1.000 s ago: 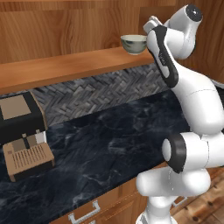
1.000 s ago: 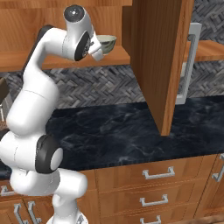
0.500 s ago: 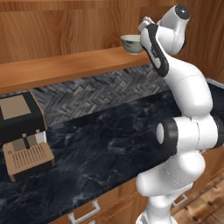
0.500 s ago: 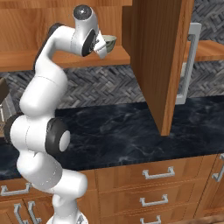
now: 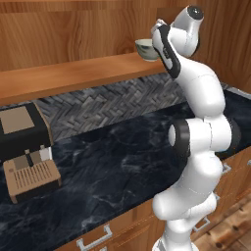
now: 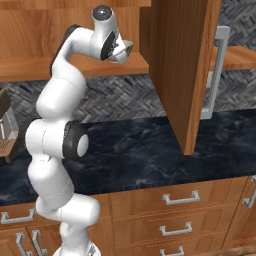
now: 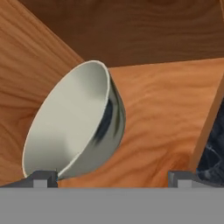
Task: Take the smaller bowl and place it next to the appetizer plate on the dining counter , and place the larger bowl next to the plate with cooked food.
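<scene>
A black and tan coffee machine (image 5: 24,147) stands at the left end of the dark marbled counter (image 5: 122,166), against the herringbone tile backsplash (image 5: 108,103). A wooden shelf (image 5: 63,76) runs above the backsplash. An open wooden cabinet door (image 6: 182,70) with a metal handle (image 6: 216,75) hangs over the counter's right part, and drawers (image 6: 175,215) sit below its front edge.

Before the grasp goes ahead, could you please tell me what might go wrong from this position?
1. The open tool straddles the smaller bowl off-centre, one fingertip at its rim; closing may pinch only the edge and let it slip.
2. The bowl sits near the shelf end; a nudge could knock it onto the counter.
3. The open cabinet door stands close beside; withdrawing could clip it.
</scene>
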Controlling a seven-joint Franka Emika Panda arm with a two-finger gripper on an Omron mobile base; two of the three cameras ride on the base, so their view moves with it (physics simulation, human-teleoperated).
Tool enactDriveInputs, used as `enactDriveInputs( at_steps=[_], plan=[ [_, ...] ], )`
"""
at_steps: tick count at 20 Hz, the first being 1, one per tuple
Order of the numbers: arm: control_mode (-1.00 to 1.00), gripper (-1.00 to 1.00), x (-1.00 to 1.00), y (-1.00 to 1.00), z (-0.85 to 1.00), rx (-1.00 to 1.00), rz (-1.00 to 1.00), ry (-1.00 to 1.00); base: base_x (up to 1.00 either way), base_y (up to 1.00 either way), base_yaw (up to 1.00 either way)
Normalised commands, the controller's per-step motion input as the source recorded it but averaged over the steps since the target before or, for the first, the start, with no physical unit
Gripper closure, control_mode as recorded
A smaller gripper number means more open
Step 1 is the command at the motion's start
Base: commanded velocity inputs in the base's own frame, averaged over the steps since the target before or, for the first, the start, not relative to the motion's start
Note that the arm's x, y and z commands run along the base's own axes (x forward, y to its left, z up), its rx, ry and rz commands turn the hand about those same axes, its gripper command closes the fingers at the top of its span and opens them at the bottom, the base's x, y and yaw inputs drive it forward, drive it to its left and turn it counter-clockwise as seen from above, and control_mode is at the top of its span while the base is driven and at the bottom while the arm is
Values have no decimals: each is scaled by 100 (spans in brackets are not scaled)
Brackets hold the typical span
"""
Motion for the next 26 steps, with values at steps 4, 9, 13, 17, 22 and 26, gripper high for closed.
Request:
enactDriveInputs(
  at_steps=[4, 9, 13, 17, 22, 26],
  plan=[
    [-100, -100, 45, -4, -8, 0, 0, 1, 0, 0, 0],
    [-100, -100, 45, -3, -10, 0, 0, 0, 0, 0, 0],
    [-100, -100, 42, -2, -12, 0, 0, 1, 0, 0, 0],
    [-100, -100, 44, 0, -12, 0, 0, 2, 0, 0, 0],
    [-100, 100, 31, 0, -11, 0, 0, 4, 0, 0, 0],
    [-100, 100, 0, 0, 0, 0, 0, 1, 0, 0, 0]
  ],
)
